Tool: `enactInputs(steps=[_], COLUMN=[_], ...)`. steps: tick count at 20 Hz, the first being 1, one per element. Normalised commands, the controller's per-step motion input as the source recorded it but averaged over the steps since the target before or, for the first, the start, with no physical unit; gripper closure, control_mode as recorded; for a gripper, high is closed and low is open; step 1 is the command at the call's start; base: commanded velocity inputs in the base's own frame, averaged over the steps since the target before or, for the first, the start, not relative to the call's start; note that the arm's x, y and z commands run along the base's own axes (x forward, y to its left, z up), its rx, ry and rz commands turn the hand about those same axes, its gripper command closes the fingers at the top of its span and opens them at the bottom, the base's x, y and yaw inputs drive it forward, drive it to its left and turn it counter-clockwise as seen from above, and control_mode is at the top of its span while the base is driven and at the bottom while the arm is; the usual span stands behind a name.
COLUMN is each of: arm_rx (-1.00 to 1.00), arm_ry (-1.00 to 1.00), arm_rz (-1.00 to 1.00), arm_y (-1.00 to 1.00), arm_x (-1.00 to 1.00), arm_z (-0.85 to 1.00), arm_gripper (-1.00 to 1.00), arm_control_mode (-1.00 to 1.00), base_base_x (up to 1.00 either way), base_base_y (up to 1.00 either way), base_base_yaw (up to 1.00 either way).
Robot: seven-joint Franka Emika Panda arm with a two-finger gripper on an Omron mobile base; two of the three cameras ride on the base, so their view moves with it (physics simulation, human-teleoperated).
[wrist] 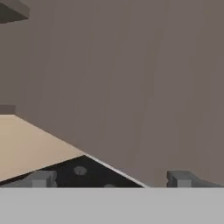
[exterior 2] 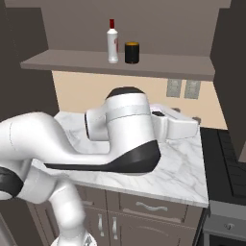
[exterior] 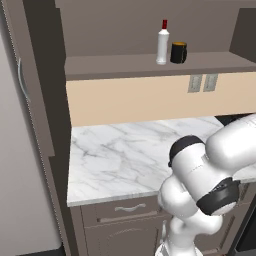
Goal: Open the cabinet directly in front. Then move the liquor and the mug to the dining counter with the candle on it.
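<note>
Cabinet (exterior: 150,65) stands open, doors swung aside, its lower shelf exposed in both base views. Liquor (exterior: 162,44) sits upright on that shelf, white bottle with red cap. Mug (exterior: 178,52) stands just beside it, on the bottle's right in both base views, black with orange inside; whether the two touch cannot be told. Neither is held.

Below the shelf runs a beige backsplash (exterior: 130,100) with two wall outlets (exterior: 202,83). Under that, a marble worktop (exterior: 115,155) with drawer fronts (exterior: 127,207) and silver pulls beneath. A tall light grey panel with a curved handle (exterior: 22,80) stands at the left edge of the left base view.

Arm is folded low over the worktop, elbow bulky in the foreground, forearm reaching toward the right side by a dark stovetop (exterior 2: 226,158). In the hand view the gripper (wrist: 111,179) shows two grey fingertips (wrist: 43,178) set wide apart, nothing between them, facing a flat grey-brown cabinet side, with beige wall at left and a dark surface below. Gripper is well below and apart from bottle and mug.
</note>
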Motion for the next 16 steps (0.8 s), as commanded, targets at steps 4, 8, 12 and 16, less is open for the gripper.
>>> enactInputs(steps=[4,8,12,16], arm_rx=[0.47,0.51,0.53,0.57], arm_ry=[-0.15,-0.24,-0.28,-0.29], arm_rz=[-0.01,-0.10,-0.14,-0.18], arm_y=[0.67,0.62,0.52,0.40], arm_x=[0.07,0.09,0.10,0.14], arm_z=[0.00,0.00,0.04,0.16], arm_gripper=[-1.00,-1.00,-1.00,-1.00], arm_control_mode=[-1.00,-1.00,-1.00,-1.00], base_base_x=[0.00,0.00,0.00,0.00], base_base_y=[0.00,0.00,0.00,0.00], base_base_yaw=[0.00,0.00,0.00,0.00])
